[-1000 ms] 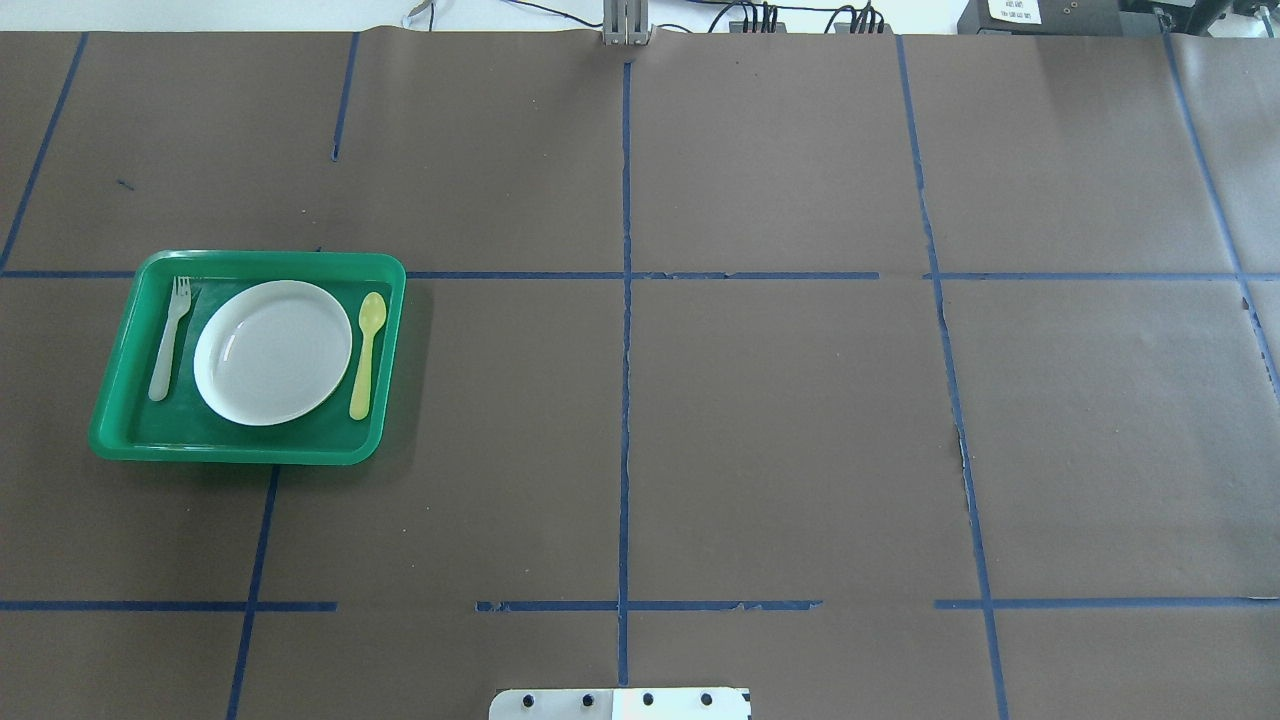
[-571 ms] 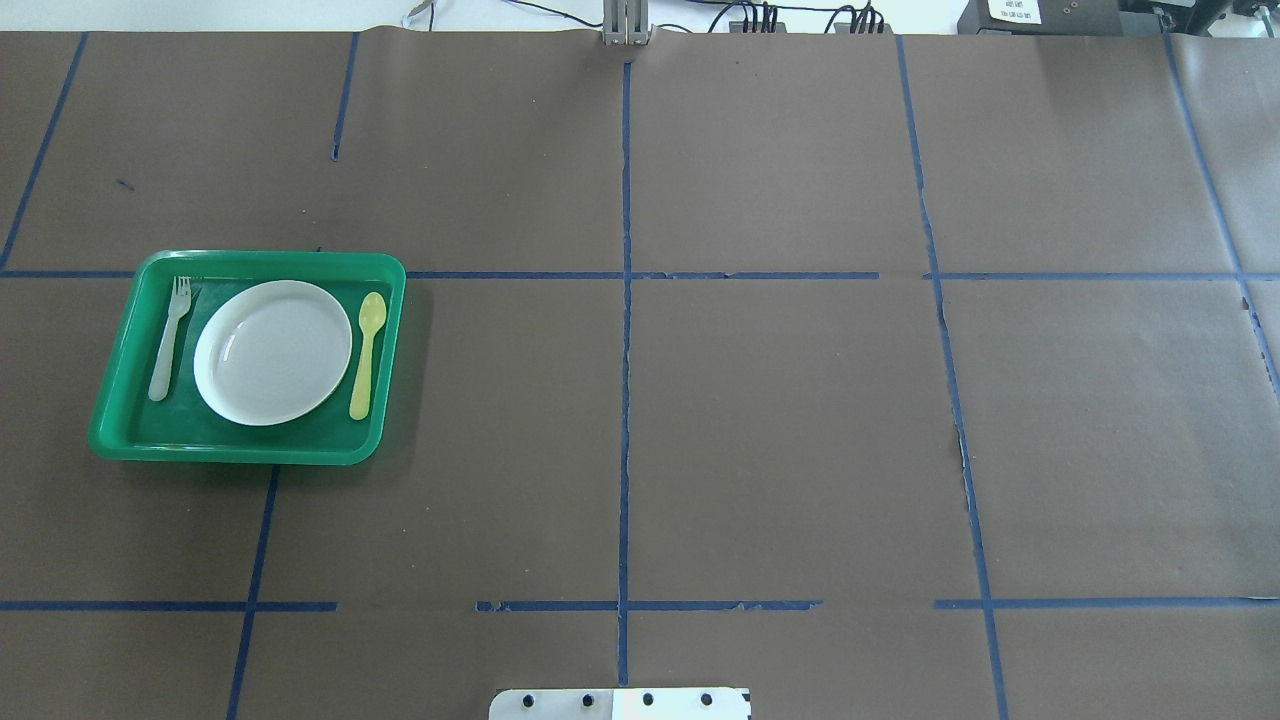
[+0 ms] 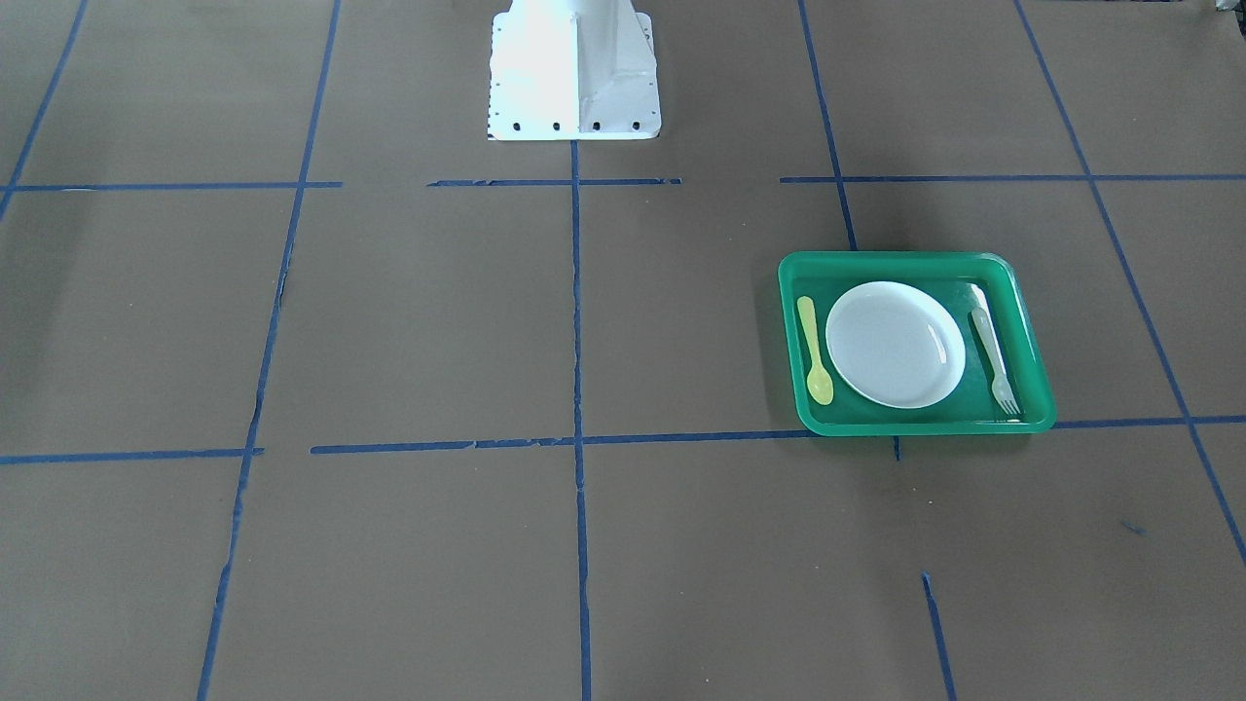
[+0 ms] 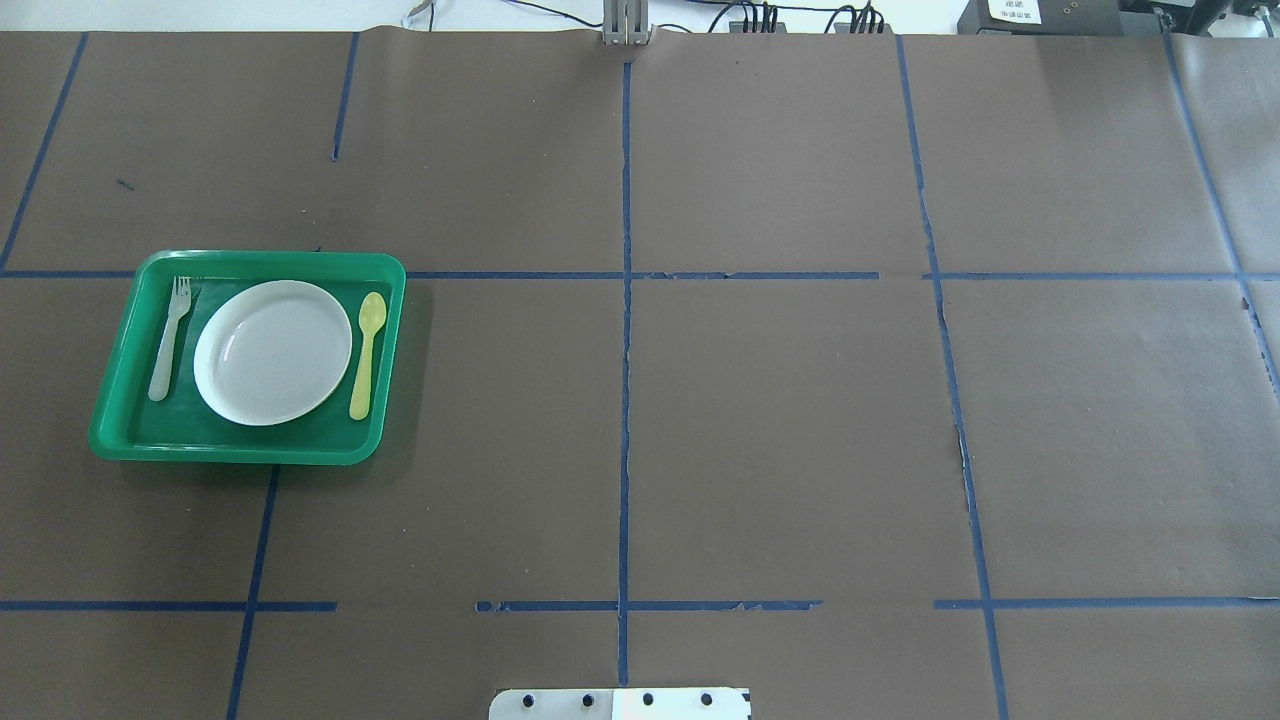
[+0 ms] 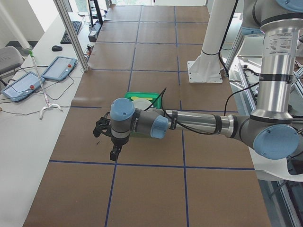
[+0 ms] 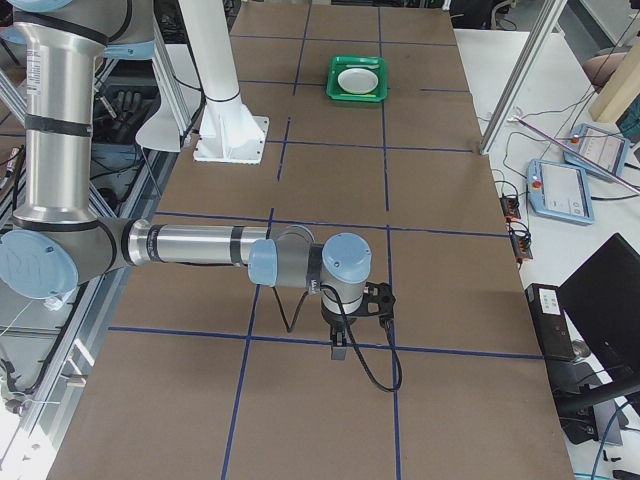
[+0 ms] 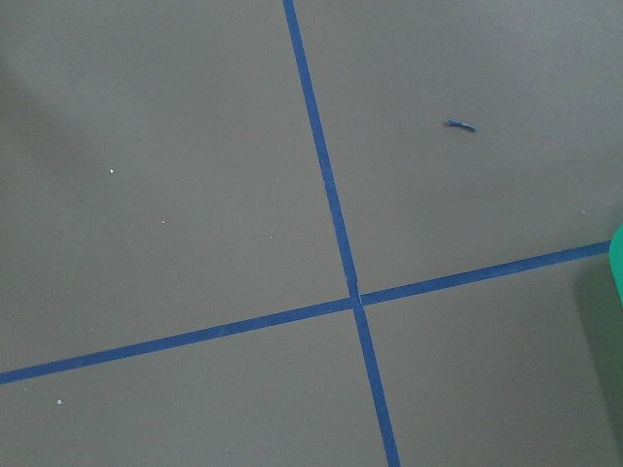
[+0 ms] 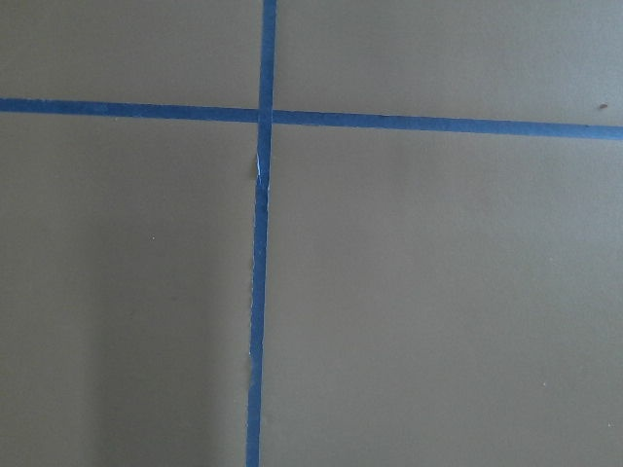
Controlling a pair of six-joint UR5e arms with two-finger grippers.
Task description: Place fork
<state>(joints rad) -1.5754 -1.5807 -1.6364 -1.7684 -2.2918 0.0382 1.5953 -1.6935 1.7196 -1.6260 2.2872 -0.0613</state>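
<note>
The pale translucent fork [image 4: 170, 335] lies inside the green tray [image 4: 250, 455], along its left side, left of the white plate [image 4: 272, 352]. In the front-facing view the fork [image 3: 995, 355] lies at the right of the tray [image 3: 915, 261]. My left gripper [image 5: 113, 153] shows only in the exterior left view, hanging over bare table short of the tray [image 5: 142, 97]; I cannot tell if it is open. My right gripper [image 6: 340, 350] shows only in the exterior right view, far from the tray [image 6: 358, 78]; I cannot tell its state.
A yellow spoon [image 4: 366, 355] lies right of the plate in the tray. Brown paper with blue tape lines covers the table. The white robot base [image 3: 574, 68] stands at the table's edge. The tray's green edge [image 7: 617, 272] shows in the left wrist view.
</note>
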